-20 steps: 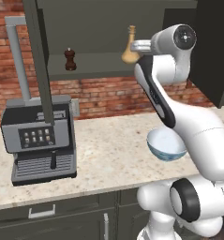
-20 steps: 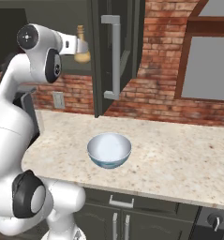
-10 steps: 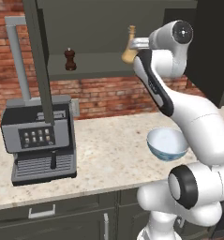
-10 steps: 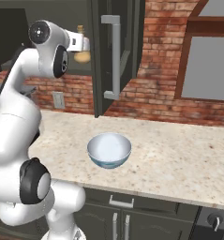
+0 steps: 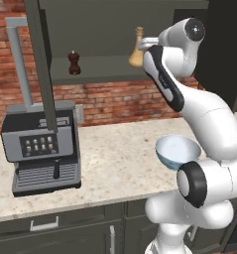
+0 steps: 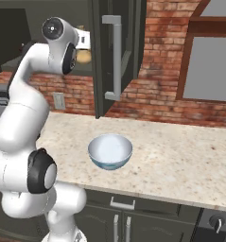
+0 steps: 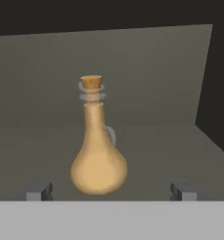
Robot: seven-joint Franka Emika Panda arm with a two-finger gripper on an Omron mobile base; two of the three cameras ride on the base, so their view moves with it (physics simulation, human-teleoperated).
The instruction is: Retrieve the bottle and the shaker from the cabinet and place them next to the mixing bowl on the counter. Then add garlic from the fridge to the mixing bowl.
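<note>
- The bottle [image 7: 99, 154] is standing upright on the shelf of the cabinet [image 5: 105, 69], and every place below is being given relative to that bottle
- In the left base view the shaker [image 5: 74, 62] is sitting on the same shelf, well apart from the bottle on its left side
- The mixing bowl [image 6: 110, 151] is resting on the counter [image 6: 180, 156] far below the bottle, with bare counter around it
- The gripper [image 7: 111, 192] is pointing straight at the bottle with its jaws spread wide and nothing between them; the two fingertips [image 7: 38, 192] are showing on either side of the bottle's round belly, and whether they are level with it or short of it I cannot tell
- Judging by its shape, the bottle is behaving as a rigid, fairly light flask, probably smooth-walled and so a little slippery
- The thin neck and the tiny side handle are looking like the weak parts, and the corked top is offering little to hold
- The belly is looking like the safest place to take hold, low enough that the flask is not tipping, though its curved wall may be letting it squirm upward as the jaws are closing
- The wide base is suggesting it will be standing steady once set beside the bowl
</note>
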